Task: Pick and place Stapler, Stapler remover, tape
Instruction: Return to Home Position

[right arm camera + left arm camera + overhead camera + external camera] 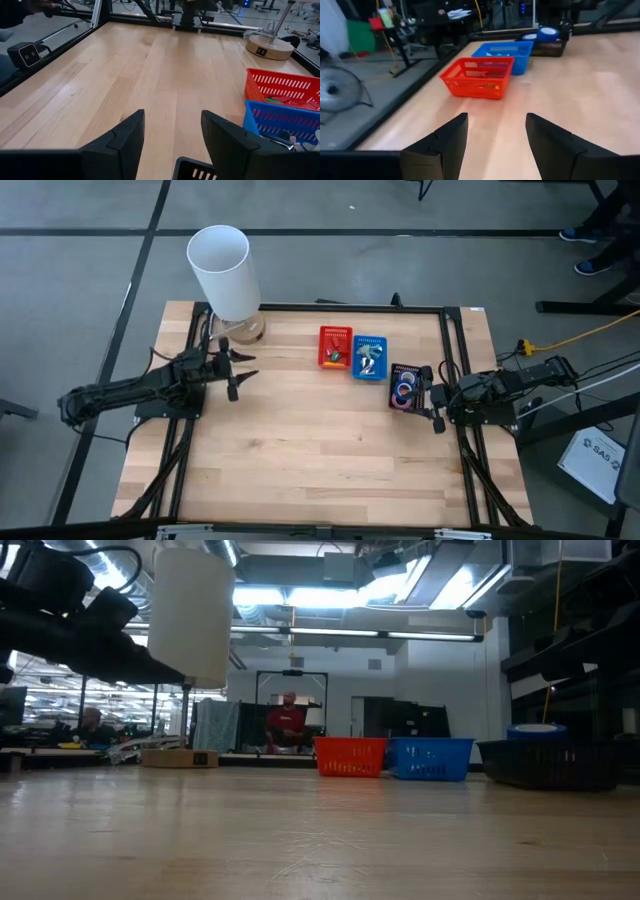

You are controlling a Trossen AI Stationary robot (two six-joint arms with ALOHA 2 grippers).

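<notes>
Three small baskets stand in a row at the table's far middle: a red basket (335,345), a blue basket (369,358) and a black basket (408,387). The black one holds rolls of tape (405,392), pink and blue; a blue roll (547,33) shows above its rim. The red basket holds small green and red pieces, the blue one a pale item (368,360). Which is the stapler or the stapler remover I cannot tell. My left gripper (240,375) (495,140) hovers open at the table's left. My right gripper (432,406) (172,135) hovers open beside the black basket.
A tall white cylinder (222,268) stands on a round wooden base (246,330) at the far left, just beyond my left gripper. A dark frame (330,307) runs along the table's edges. Bare wooden tabletop (320,450) fills the middle and near side.
</notes>
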